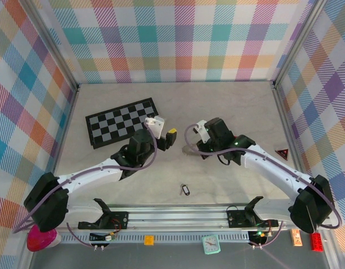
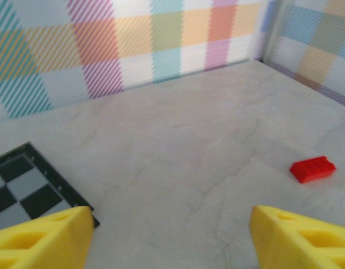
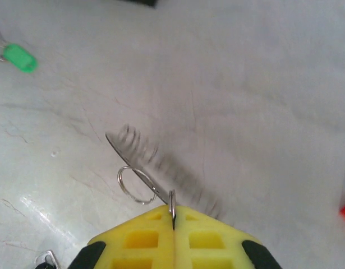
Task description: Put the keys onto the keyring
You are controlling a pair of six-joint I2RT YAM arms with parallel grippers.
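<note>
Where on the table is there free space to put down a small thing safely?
Widest bare patch: the far right of the table, behind the right arm. Also bare: the near middle around the black key, before the rail. Crowded: the centre, where both arms' jaws stand close by the keyring.

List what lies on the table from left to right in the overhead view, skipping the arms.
chessboard → black key → red triangle
</note>
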